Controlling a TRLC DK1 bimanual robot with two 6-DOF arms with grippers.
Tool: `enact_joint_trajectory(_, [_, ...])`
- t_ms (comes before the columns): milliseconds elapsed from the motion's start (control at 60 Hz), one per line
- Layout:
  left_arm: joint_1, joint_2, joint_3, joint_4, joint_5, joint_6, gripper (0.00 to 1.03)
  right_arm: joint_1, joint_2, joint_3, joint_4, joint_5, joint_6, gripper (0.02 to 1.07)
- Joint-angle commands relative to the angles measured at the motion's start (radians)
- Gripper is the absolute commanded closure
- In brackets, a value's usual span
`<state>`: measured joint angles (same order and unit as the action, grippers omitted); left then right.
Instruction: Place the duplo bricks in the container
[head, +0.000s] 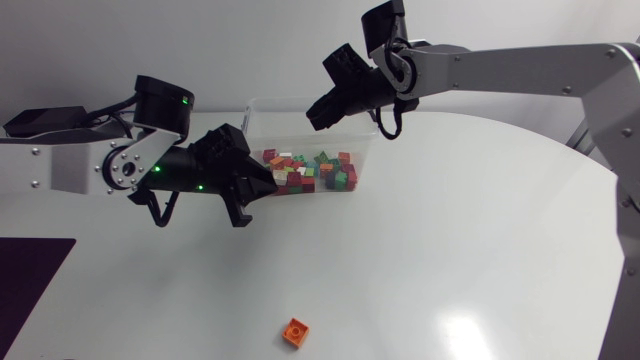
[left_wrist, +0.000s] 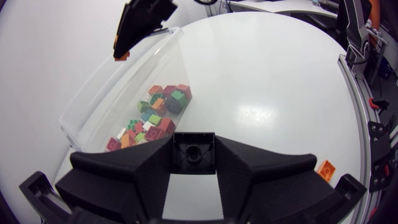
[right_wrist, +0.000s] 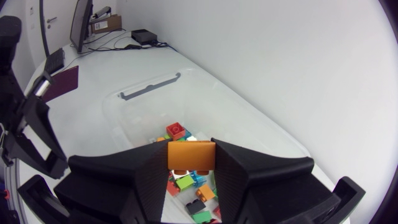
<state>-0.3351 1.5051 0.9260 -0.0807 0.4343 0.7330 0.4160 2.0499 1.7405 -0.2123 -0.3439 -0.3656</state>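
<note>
White round table (head: 480, 220), glossy. Clear plastic container (head: 366, 150) at its far edge, holding a heap of red, green, orange and white bricks (head: 310, 172). Right gripper (head: 318, 112) above the container, pinching one orange brick (right_wrist: 191, 155); only a smooth face shows, the rest hidden by the fingers. Left gripper (head: 255, 197) just beside the container, fingers spread, nothing between them. Second orange brick (head: 295, 331), hollow underside up, alone near the table's near edge.

Clear container (head: 290, 130), coloured bricks (head: 310, 172) inside, stray orange brick (head: 295, 332) well apart
</note>
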Motion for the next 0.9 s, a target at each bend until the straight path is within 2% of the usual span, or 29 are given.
enact_joint_trajectory(0, [-0.001,-0.040,0.002,-0.016,0.012,-0.020,0.71,-0.009,0.061,0.065,-0.010,0.022,0.024,0.47])
enact_joint_trajectory(17, [-0.001,-0.040,0.002,-0.016,0.012,-0.020,0.71,-0.009,0.061,0.065,-0.010,0.022,0.024,0.47])
enact_joint_trajectory(33, [0.002,-0.045,0.014,-0.016,0.012,-0.029,0.71,-0.008,0.072,0.080,-0.022,0.034,0.024,0.30])
enact_joint_trajectory(67, [0.005,-0.046,0.030,-0.017,0.012,-0.041,0.71,-0.009,0.076,0.090,-0.036,0.045,0.024,0.16])
enact_joint_trajectory(117, [0.008,-0.049,0.047,-0.017,0.012,-0.050,0.71,-0.009,0.073,0.086,-0.038,0.046,0.024,0.12])
enact_joint_trajectory(417, [0.022,-0.014,0.203,0.033,0.015,-0.184,0.71,-0.049,-0.145,-0.119,-0.029,0.036,0.002,0.10])
enact_joint_trajectory(767, [0.034,0.210,0.441,0.053,0.014,-0.268,0.71,-0.040,-0.490,-0.575,-0.033,-0.058,-0.082,0.10])
enact_joint_trajectory(883, [0.042,0.294,0.521,0.056,0.011,-0.284,0.71,-0.013,-0.559,-0.676,-0.055,-0.064,-0.098,0.10])
